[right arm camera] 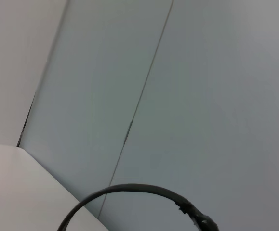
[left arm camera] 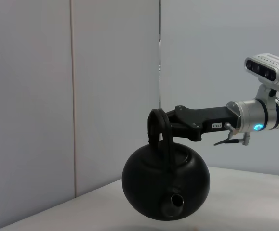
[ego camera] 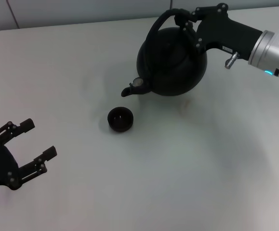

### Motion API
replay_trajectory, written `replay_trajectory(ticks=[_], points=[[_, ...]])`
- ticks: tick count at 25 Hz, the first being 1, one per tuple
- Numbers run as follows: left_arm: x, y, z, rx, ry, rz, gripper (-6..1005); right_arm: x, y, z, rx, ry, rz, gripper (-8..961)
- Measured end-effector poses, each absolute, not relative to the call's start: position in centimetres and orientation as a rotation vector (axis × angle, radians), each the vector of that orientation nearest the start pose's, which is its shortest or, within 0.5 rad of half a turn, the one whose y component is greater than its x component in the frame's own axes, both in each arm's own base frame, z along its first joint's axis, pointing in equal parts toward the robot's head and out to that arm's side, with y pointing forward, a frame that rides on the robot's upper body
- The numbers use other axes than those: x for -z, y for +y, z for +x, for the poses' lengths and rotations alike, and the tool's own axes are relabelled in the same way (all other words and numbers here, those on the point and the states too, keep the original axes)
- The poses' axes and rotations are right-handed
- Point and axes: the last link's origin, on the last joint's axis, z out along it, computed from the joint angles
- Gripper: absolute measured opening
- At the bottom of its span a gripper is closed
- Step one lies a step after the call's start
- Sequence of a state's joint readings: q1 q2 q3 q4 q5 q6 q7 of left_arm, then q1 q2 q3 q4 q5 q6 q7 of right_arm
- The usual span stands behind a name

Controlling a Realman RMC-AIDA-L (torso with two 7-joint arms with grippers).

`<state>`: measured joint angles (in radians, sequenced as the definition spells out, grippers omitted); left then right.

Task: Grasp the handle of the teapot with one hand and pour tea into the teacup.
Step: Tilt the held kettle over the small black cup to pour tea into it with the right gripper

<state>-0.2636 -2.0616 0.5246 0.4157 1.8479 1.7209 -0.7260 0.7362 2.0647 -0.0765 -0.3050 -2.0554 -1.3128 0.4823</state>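
Teapot (ego camera: 173, 60), the round matte-black one, hangs over the white counter (ego camera: 202, 168), right gripper (ego camera: 185, 21) pinching its arched black handle (ego camera: 158, 26). Spout's short of the tiny dark teacup (ego camera: 120, 119), so shift over before tipping slowly. Left gripper (ego camera: 35, 144) sits spread, idle.

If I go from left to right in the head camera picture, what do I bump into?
Left tool → teacup → teapot → right tool gripping the handle.
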Motion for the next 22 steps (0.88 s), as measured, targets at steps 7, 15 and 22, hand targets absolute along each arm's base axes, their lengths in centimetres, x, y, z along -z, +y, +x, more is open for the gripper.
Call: replay_trajectory(ticks=[7,15,22], points=[[-0.2,23.3,-32.6,0.896,-0.302,-2.429,793,-0.3,39.7,24.5,-0.593,-0.147,-2.246,77],[-0.3,23.3,-32.6,0.9,-0.303,-2.422,793,-0.4,40.1,23.9,-0.56,-0.226,-2.26,77],[-0.3,23.4,-32.6,0.901,-0.305,-2.419,793,-0.3,40.4,23.2,-0.537,-0.281,-2.279,77]])
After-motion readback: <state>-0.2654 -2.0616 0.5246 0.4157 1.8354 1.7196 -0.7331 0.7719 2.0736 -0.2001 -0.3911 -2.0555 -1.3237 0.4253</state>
